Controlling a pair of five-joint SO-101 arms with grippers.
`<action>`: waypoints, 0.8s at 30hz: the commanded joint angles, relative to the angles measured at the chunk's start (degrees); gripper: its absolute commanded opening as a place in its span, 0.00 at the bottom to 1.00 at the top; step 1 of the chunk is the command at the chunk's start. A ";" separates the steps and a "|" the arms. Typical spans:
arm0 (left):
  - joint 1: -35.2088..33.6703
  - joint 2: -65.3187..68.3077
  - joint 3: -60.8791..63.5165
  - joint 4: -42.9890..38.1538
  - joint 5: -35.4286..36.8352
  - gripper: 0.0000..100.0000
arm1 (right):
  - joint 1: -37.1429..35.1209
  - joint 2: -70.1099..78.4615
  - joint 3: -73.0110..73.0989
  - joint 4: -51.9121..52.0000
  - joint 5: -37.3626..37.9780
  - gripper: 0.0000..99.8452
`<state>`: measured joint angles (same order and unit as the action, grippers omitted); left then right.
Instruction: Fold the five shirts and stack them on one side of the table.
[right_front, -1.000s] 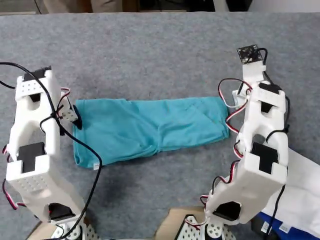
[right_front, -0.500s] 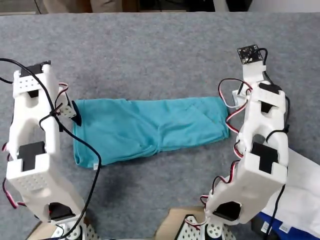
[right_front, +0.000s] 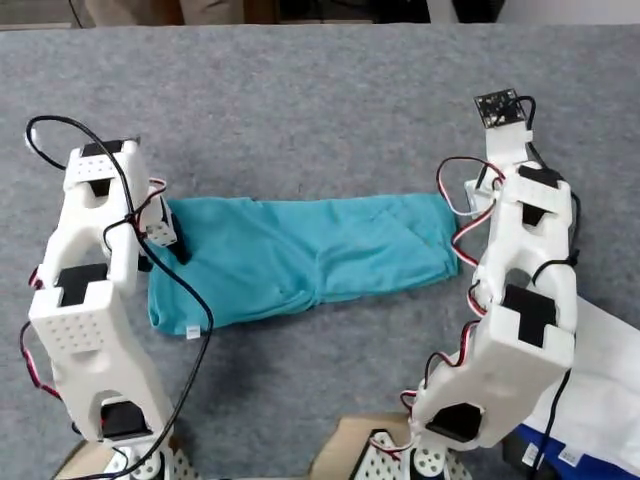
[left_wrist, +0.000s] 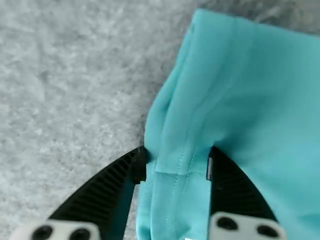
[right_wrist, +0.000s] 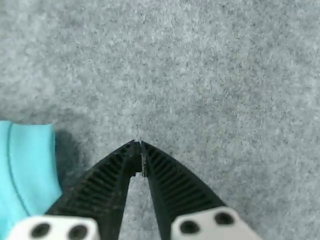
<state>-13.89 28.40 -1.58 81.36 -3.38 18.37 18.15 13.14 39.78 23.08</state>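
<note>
We see a teal cotton shirt (right_front: 300, 260), folded into a long band, lying across the middle of the high view on the grey felt table (right_front: 300, 120). At the band's left end the left gripper (left_wrist: 175, 162) stands with its black jaws apart, straddling the shirt's hemmed edge. The right gripper (right_wrist: 138, 150) has its tips pressed together over bare felt, just beside the shirt's right end.
</note>
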 joint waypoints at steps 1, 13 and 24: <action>-1.58 1.89 -0.18 -0.97 0.18 0.20 | 0.66 -0.66 -0.04 -1.05 -0.62 0.00; 4.57 1.89 -0.35 -1.41 1.58 0.02 | 0.84 -0.66 -0.04 -1.05 -0.97 0.00; -8.97 0.13 -16.88 5.54 0.26 0.02 | 1.01 -0.66 -0.31 -1.23 -1.05 0.00</action>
<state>-18.20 29.98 -11.25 83.91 -1.54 18.37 18.15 13.14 39.78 22.55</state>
